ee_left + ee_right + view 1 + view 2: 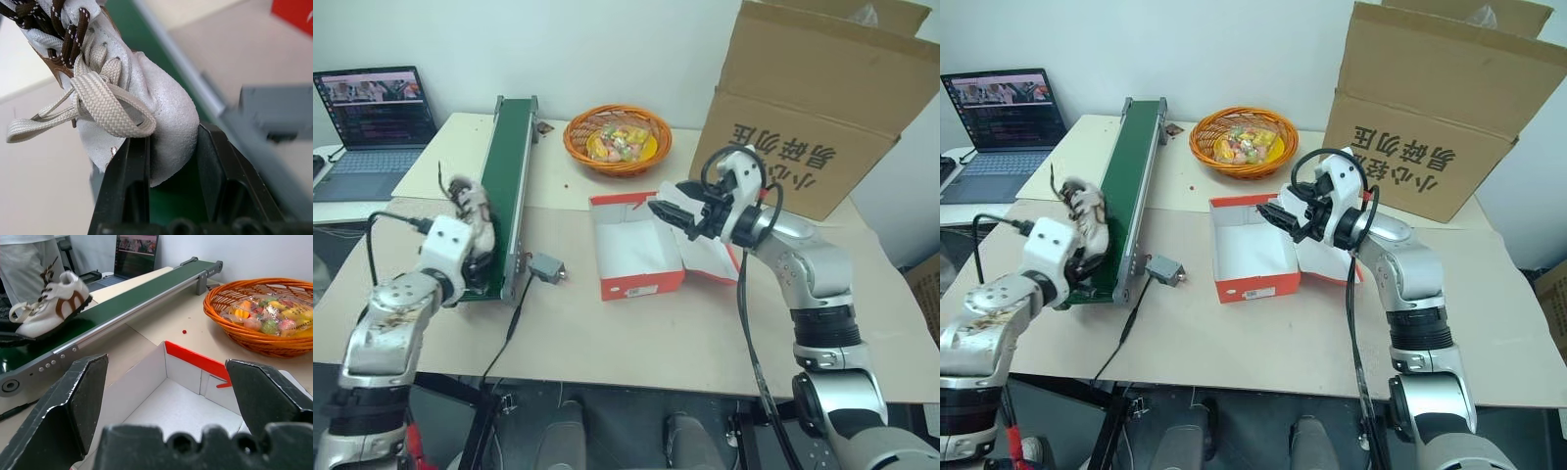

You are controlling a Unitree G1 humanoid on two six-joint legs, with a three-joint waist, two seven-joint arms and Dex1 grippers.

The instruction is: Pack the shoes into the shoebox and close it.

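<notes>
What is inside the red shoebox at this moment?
The shoebox stands open and its white floor looks bare, with no shoe in it. The right gripper hangs over the far right corner and covers that part.

The big brown carton (813, 108) at two o'clock carries large dark Chinese characters, seen upside down. The white label on the shoebox (1255, 291) is too small to read.

My right gripper (668, 217) hangs over the open shoebox (636, 257), nothing between; basket (617, 137) beyond, brown carton (813, 108) crowds its right.
</notes>
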